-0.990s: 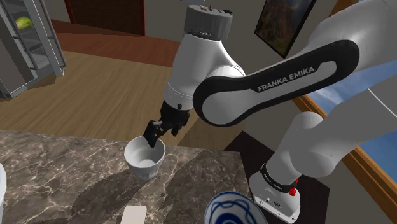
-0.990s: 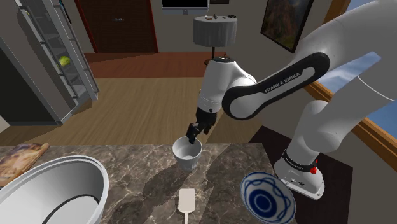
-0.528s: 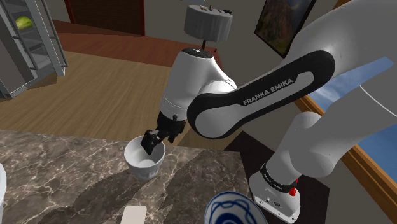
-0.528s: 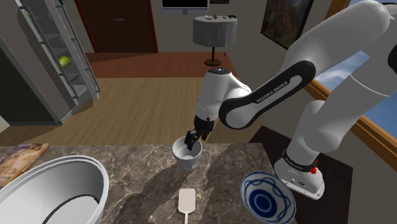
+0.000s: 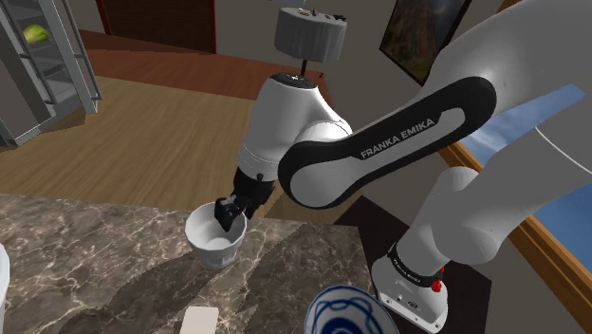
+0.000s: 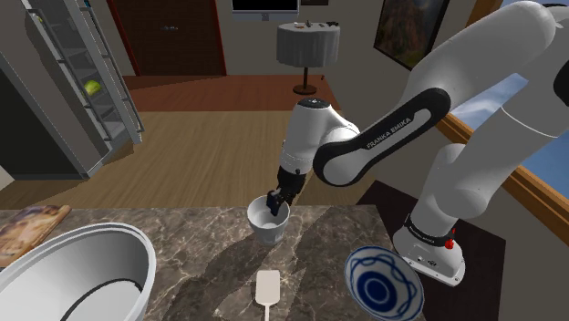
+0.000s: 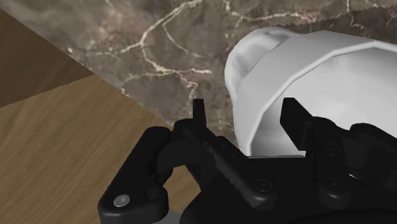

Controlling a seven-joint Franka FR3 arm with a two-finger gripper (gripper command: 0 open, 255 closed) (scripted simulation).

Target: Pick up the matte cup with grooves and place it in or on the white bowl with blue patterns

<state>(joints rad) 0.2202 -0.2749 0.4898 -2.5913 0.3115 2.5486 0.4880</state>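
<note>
Straddling one side wall of the white grooved cup [image 5: 216, 237] [image 6: 268, 221] [image 7: 305, 70], the black gripper [image 5: 228, 211] [image 6: 274, 201] [image 7: 245, 113] hangs with its fingers spread. In the wrist view, one finger [image 7: 199, 116] stands outside the wall with a gap to it and the other is inside the cup's mouth, so nothing is pinched. This pose appears chosen for a rim grasp, as the cup body looks too wide to span. The cup stands upright on the marble counter [image 5: 95, 256] [image 6: 201, 239], at the counter edge bordering the wooden floor. The white bowl with blue patterns [image 5: 346, 313] [image 6: 383, 284] lies well apart from the cup, toward the shoulder view's lower right, with bare counter between. The next step is judged to be closing on the wall, then lifting straight up before carrying the cup across.
</note>
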